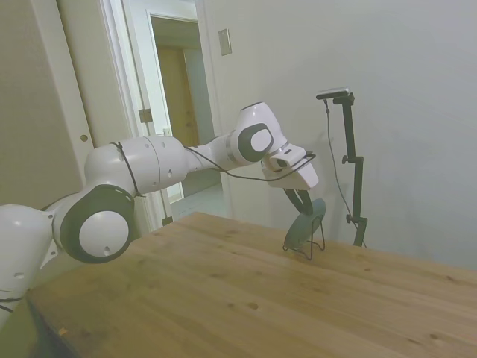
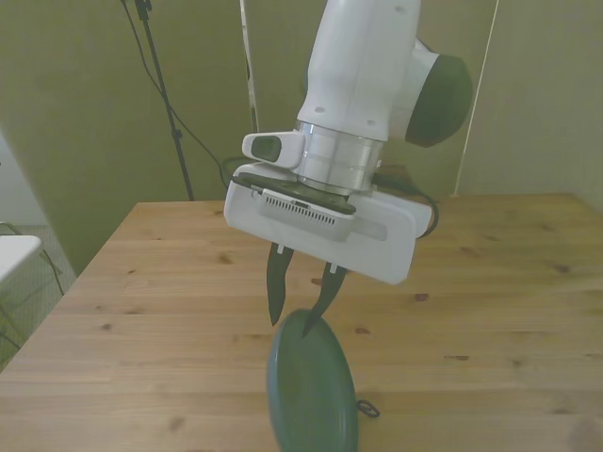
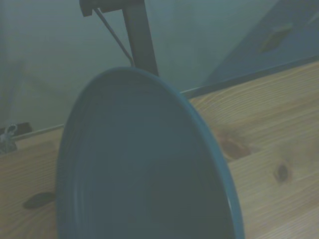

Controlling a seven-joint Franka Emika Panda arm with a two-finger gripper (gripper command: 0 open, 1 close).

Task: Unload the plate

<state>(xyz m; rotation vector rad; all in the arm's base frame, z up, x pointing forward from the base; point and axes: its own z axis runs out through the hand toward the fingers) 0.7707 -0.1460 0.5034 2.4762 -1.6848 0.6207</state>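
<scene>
We see the plate (image 1: 307, 226) standing on its edge, tilted, propped in a thin black wire stand (image 1: 316, 247) on the wooden table (image 1: 223, 298), near the table's edge that lies closest to the front camera and, in the side view, toward the far edge by the wall. In the front view the plate (image 2: 313, 386) fills the lower middle, its dark grey-green face turned partly toward the front view's right, and a small loop of the wire stand (image 2: 367, 409) shows just beside its lower rim. The gripper (image 2: 300, 309) hangs directly above the plate's top rim with its two dark fingers (image 2: 276, 287) spread apart; one fingertip reaches the rim, the other sits just beside it, and we cannot tell whether either truly touches. In the side view the gripper (image 1: 302, 203) meets the plate's upper edge. The wrist view shows the plate (image 3: 144, 164) close up, its shallow rim curved over the wood.
</scene>
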